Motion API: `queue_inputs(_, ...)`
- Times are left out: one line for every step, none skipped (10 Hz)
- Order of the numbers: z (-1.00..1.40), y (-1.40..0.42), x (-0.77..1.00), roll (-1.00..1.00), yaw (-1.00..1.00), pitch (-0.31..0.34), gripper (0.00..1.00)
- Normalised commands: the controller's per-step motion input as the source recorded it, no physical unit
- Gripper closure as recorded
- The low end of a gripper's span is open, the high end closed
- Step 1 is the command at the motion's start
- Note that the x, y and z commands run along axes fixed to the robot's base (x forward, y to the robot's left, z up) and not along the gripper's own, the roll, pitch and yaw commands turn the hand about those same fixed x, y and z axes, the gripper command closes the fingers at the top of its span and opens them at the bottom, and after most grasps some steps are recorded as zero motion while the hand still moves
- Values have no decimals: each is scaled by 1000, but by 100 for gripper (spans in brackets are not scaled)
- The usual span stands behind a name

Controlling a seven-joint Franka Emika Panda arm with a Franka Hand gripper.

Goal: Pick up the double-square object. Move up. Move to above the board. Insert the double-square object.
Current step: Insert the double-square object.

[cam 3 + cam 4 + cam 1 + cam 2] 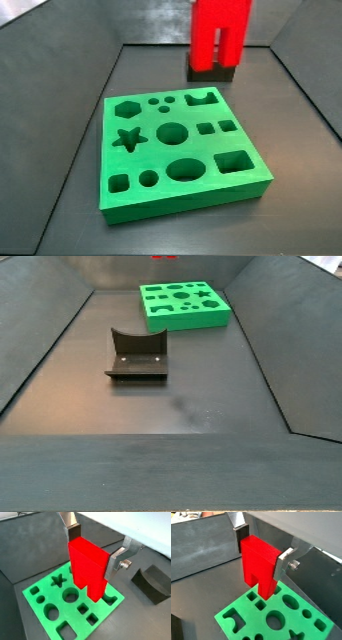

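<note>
While my gripper hangs above the bright green cut-out board, clamped on the tall red plastic double-square object, it seems rigid, light, slick-sided; gripping its upper flanks looks best.

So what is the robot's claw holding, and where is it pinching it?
The gripper, above the board, holds the double-square object by its upper end, prongs pointing down.

Smooth red plastic double-square object, matt green board, brushed-metal gripper above it.
</note>
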Motion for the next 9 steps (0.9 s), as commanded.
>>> queue_inputs(-143, -66, 343, 110, 0, -33, 100)
queue_inputs(-263, -74, 274, 124, 0, -61, 100)
queue_inputs(-383, -111, 140, 164, 0, -136, 100)
queue_inputs(-406, -137, 31, 196, 0, -193, 100)
queue_inputs(-409, -117, 14, 194, 0, -199, 100)
queue_inputs(-400, -109, 51, 189, 0, -184, 100)
queue_inputs(-397, -123, 49, 199, 0, -189, 100)
queue_inputs(-383, -126, 69, 189, 0, -186, 100)
queue_inputs(-229, -154, 103, 119, 0, -117, 100)
